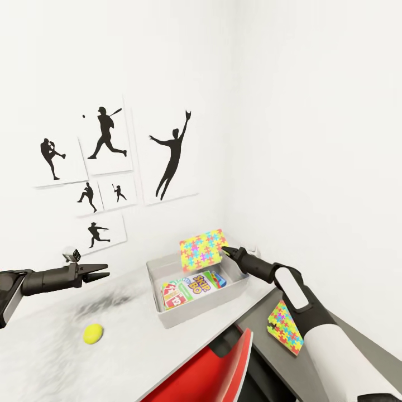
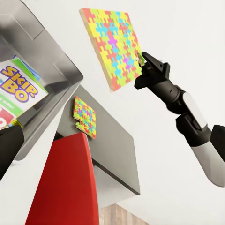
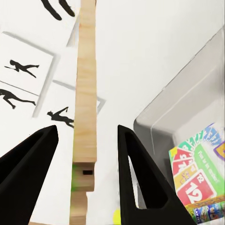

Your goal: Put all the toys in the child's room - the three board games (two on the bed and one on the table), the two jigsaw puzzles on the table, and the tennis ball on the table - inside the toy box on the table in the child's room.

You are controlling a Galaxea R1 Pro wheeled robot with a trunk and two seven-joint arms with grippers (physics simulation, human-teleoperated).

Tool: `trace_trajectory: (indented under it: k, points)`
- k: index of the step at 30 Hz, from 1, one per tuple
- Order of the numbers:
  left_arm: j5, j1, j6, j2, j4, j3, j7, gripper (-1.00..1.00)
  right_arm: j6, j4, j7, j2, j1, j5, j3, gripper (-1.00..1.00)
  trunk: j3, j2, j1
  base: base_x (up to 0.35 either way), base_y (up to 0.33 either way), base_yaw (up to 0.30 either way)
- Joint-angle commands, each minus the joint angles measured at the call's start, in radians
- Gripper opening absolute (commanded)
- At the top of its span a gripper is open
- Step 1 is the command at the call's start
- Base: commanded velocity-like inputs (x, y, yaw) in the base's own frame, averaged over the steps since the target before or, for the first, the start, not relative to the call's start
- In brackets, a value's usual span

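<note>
The jigsaw puzzle (image 1: 202,250) hangs in the air over the far side of the toy box (image 1: 167,317), pinched at one edge by the right hand (image 1: 225,249). In the right wrist view its pale wooden edge (image 3: 86,93) stands on end between the two dark fingers (image 3: 140,173); I cannot tell from that view how firmly they bear on it. It looks a stiff, thin, light board, so an edge pinch should carry it, though a hold this close to the rim could let the square swing or slip. A deeper bite toward the middle of the side would be steadier.

Below it in the toy box lie printed game boxes, a Skip-Bo box (image 1: 196,284) uppermost, leaving room on top for a flat square.

The second jigsaw puzzle (image 1: 285,328) lies on the lower dark-grey section of the worktop (image 1: 258,318), all of it inside the edge. The tennis ball (image 1: 93,333) sits on the white worktop (image 1: 128,346), well apart from the box; round and light, it may roll if nudged. The left hand (image 1: 104,273) hovers above the worktop holding nothing, its fingers wide apart. A red chair (image 1: 218,374) stands below.
</note>
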Motion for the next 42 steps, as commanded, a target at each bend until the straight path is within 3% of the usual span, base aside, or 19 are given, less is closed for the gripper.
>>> trace_trajectory:
  k: [1, 6, 9, 14, 20, 25, 29, 42]
  points:
    - [0.0, 0.0, 0.01, 0.0, 0.0, 0.0, -0.004, 1.0, 0.002, 0.007, 0.002, -0.001, -0.002, -0.002, 0.001, -1.0, 0.0, -0.001, 0.0, 0.0, 0.0, 0.0]
    - [0.0, 0.0, 0.009, 0.0, 0.0, 0.0, -0.004, 1.0, 0.0, 0.03, 0.0, 0.001, -0.003, 0.0, 0.003, -1.0, 0.0, -0.001, 0.0, 0.0, 0.0, 0.0]
    - [0.0, 0.0, 0.01, 0.0, 0.0, 0.0, -0.004, 1.0, 0.014, 0.073, -0.041, 0.006, -0.027, 0.051, 0.002, -1.0, 0.0, -0.001, 0.0, 0.0, 0.0, 0.0]
    - [0.0, 0.0, 0.01, 0.0, 0.0, 0.0, -0.004, 1.0, 0.102, 0.242, -0.14, 0.028, -0.176, 0.1, 0.0, -1.0, 0.0, -0.001, 0.0, 0.0, 0.0, 0.0]
    - [0.0, 0.0, 0.01, 0.0, 0.0, 0.0, -0.004, 1.0, 0.148, 0.408, -0.171, 0.067, -0.356, 0.106, 0.0, -1.0, 0.0, -0.001, 0.0, 0.0, 0.0, 0.0]
    - [0.001, 0.0, 0.009, 0.002, 0.0, 0.0, -0.004, 1.0, 0.196, 0.488, -0.265, 0.08, -0.445, 0.103, -0.003, -1.0, 0.0, -0.001, 0.0, 0.0, 0.0, 0.0]
    - [0.001, 0.0, 0.01, 0.002, 0.0, 0.0, -0.004, 1.0, 0.24, 0.489, -0.33, 0.083, -0.469, 0.096, -0.009, -1.0, 0.0, -0.001, 0.0, 0.0, 0.0, 0.0]
    - [0.001, 0.0, 0.011, 0.002, 0.0, 0.0, -0.004, 1.0, 0.255, 0.425, -0.339, 0.083, -0.465, 0.095, -0.008, -1.0, 0.0, -0.001, 0.0, 0.003, 0.004, 0.0]
